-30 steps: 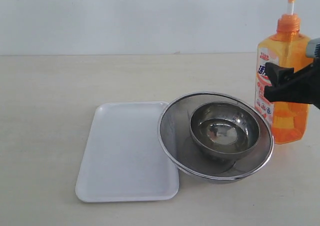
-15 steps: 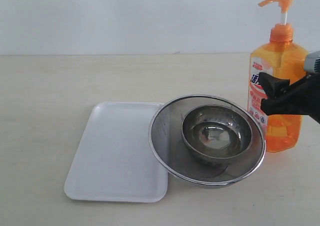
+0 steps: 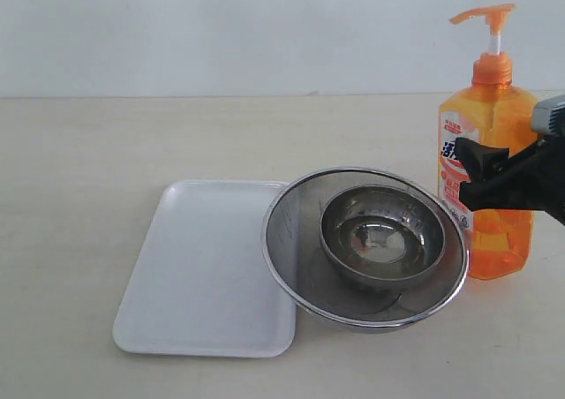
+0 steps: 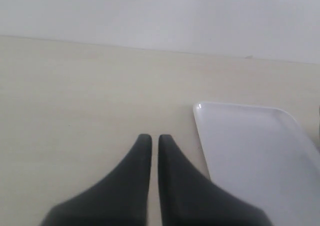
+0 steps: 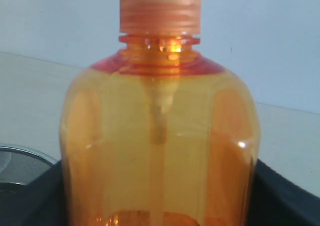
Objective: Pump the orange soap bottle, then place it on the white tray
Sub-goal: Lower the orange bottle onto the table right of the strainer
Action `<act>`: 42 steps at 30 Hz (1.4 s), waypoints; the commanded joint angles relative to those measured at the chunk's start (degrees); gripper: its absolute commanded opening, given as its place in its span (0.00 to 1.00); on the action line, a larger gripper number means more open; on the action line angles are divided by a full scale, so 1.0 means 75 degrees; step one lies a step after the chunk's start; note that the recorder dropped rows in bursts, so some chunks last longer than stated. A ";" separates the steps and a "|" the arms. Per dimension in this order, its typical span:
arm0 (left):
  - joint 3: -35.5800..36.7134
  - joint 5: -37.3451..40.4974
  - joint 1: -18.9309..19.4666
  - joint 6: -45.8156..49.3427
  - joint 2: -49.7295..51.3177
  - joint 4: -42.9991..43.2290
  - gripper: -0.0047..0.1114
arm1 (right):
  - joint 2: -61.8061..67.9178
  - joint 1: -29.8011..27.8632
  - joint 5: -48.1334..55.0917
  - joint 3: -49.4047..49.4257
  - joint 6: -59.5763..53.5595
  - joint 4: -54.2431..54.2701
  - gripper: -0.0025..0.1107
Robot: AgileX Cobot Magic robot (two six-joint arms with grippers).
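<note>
The orange soap bottle (image 3: 496, 108) is upright at the far right of the table, pump head up, behind the strainer's right rim. My right gripper (image 3: 463, 168) reaches in from the right and is shut on the bottle's middle, one finger above the other across the label. In the right wrist view the bottle (image 5: 160, 136) fills the frame, with a black finger (image 5: 282, 196) pressed against each side. The white tray (image 3: 199, 267) lies flat at left-centre with nothing on it. My left gripper (image 4: 151, 137) hovers shut over bare table beside the tray's corner (image 4: 250, 146); it is out of the exterior view.
A round steel mesh strainer (image 3: 291, 240) with a steel bowl (image 3: 384, 231) inside it sits between tray and bottle, overlapping the tray's right edge. Its rim (image 5: 20, 156) shows beside the bottle in the right wrist view. A pale wall stands behind the table.
The bottle and my right gripper have shifted down and slightly left in the exterior view. Tray and strainer also sit further left than a second ago, unchanged over the last half second.
</note>
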 commanded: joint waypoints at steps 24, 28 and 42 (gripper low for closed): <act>0.0019 0.0007 0.0028 0.0030 -0.0022 -0.0052 0.08 | 0.0221 -0.0010 -0.1889 0.0757 -0.0089 0.1136 0.13; 0.0019 0.0007 0.0028 0.0030 -0.0022 -0.0052 0.08 | 0.0551 -0.0010 -0.1889 0.0707 -0.0114 0.1136 0.13; 0.0019 0.0007 0.0028 0.0030 -0.0022 -0.0052 0.08 | 0.0706 -0.0010 -0.1889 0.0594 0.0636 0.0723 0.13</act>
